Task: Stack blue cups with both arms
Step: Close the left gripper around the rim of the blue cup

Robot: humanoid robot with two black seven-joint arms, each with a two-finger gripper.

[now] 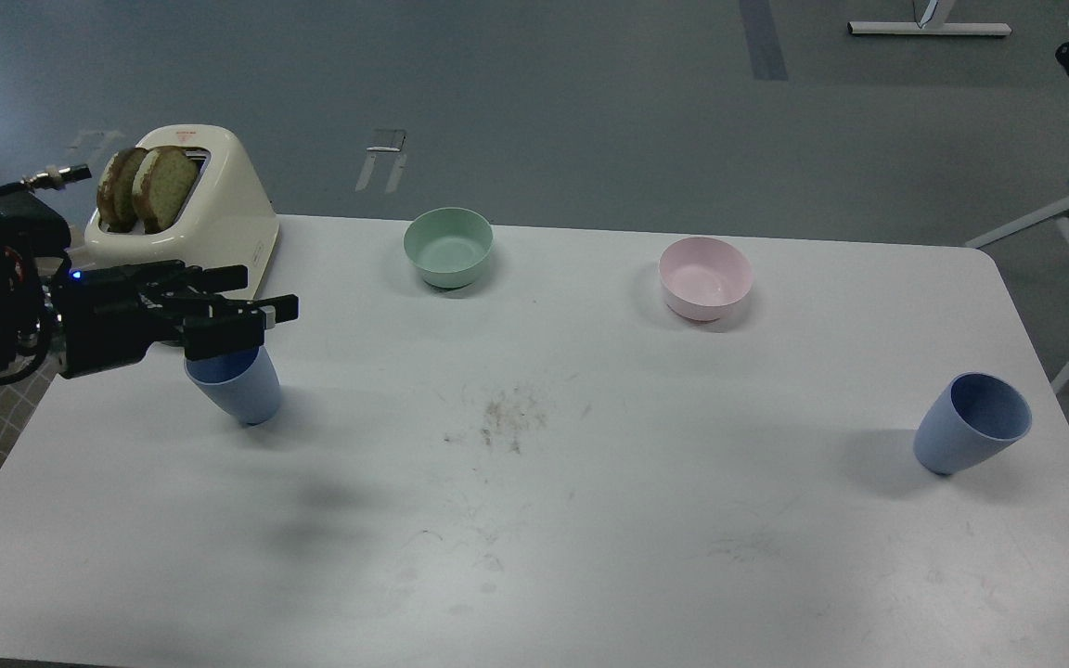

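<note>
- The left arm's black two-finger claw (256, 299) reaches in from the left edge; its two fingers stand apart, unclenched, holding nothing that can be made out.
- Directly beneath the claw stands the paler blue matte plastic tumbler (236, 385), upright on the white table (590, 520). The claw's body covers most of its rim, so I cannot tell whether the fingers touch the cup or what is inside it.
- Just behind the claw sits a cream plastic toaster (219, 209), with two browned slices of bread (147, 188) standing in its slots.
- To the claw's right and a little farther back, a pale green round bowl (448, 245) sits on the table; its inside shows nothing in it.
- Farther right again, a pale pink round bowl (705, 276) stands well apart from the green one, likewise showing a bare interior.
- The second blue matte plastic tumbler (972, 422) stands far to the claw's right, near the table's right edge, upright with its mouth open to view and nothing visible inside.
- The right arm's claw does not appear.
</note>
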